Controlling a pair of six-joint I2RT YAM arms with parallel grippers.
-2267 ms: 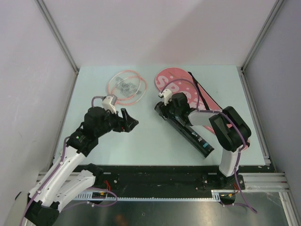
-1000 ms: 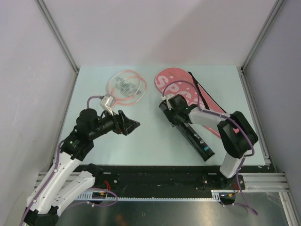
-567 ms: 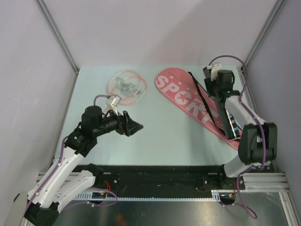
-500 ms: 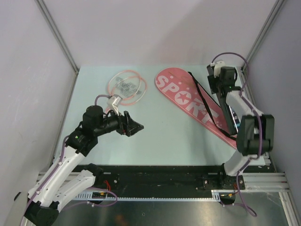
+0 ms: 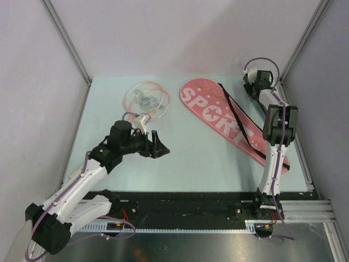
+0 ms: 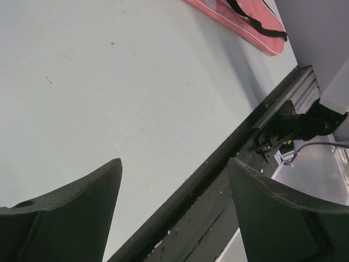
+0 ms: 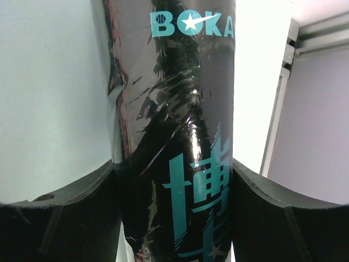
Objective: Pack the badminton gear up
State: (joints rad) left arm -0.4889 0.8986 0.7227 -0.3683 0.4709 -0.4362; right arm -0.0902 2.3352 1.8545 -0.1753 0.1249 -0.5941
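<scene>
Found the left gripper [image 5: 158, 146] with jaws wide apart and nothing between them, hovering above the bare table [image 5: 191, 164] at near left-centre. Found the right gripper [image 7: 173, 169] reached out to the far right corner, jaws pressed against both sides of the black tube [image 7: 180, 109], so judged clamped on it. Noted teal lettering along the tube. Could not trace the tube's full length in the overhead view, nor tell an open end from a capped one.

Located two overlapping rackets flat on the table at far left-centre, well apart from both grippers and outside their cover. Noted a pale cluster [image 5: 144, 99] on the racket heads, possibly the strings; too small to confirm. Located the pink cover [image 5: 210, 106] lying flat on a diagonal from far centre to near right, with the black strap [image 5: 235, 121] draped along it and nothing visibly inside.

Judged the packing at an early stage, with nothing confirmed stowed. Left to do, on this evidence: slide the rackets into the cover, close up.
</scene>
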